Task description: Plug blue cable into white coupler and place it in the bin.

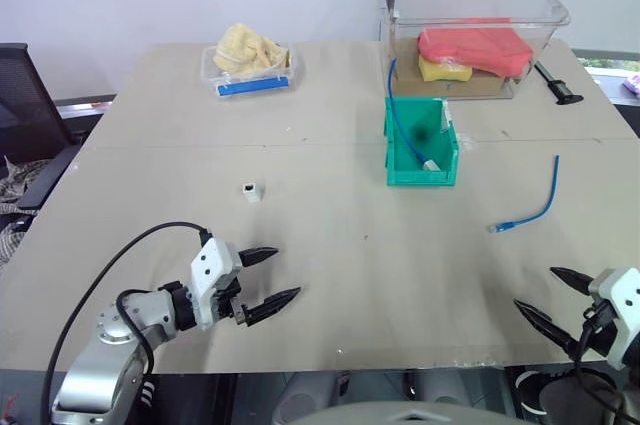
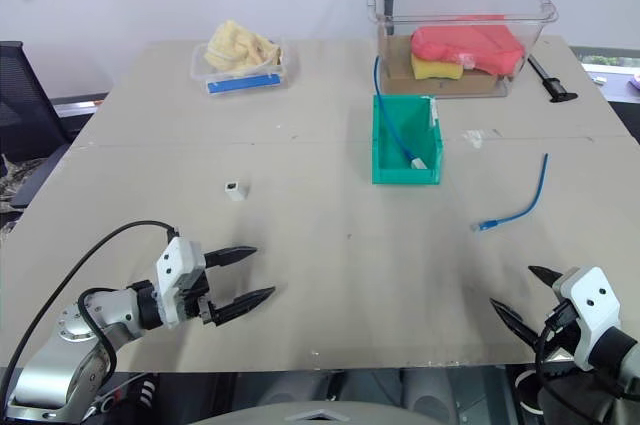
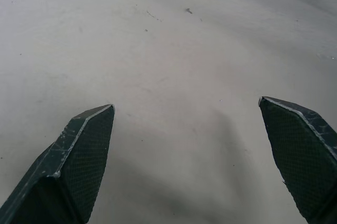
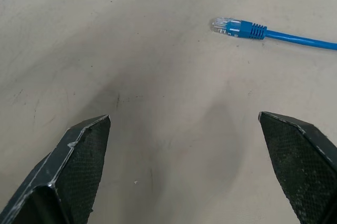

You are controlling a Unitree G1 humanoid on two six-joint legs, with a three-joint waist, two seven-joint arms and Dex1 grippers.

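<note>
A blue cable (image 1: 535,203) lies loose on the table at the right, its clear plug (image 4: 225,26) toward the table's middle. The white coupler (image 1: 252,191) stands alone left of centre. The green bin (image 1: 421,167) sits behind the middle and holds another blue cable (image 1: 409,131) with a white piece on its end. My left gripper (image 1: 280,275) hovers open near the front left, well short of the coupler. My right gripper (image 1: 545,295) is open at the front right edge, a short way in front of the loose cable. Both hold nothing.
A large clear tub (image 1: 470,15) with red and yellow items stands at the back right. A shallow clear tray (image 1: 246,73) with a blue label and a yellow cloth is at the back left. A black tool (image 1: 555,83) lies right of the tub. A black chair (image 1: 25,115) stands at the left.
</note>
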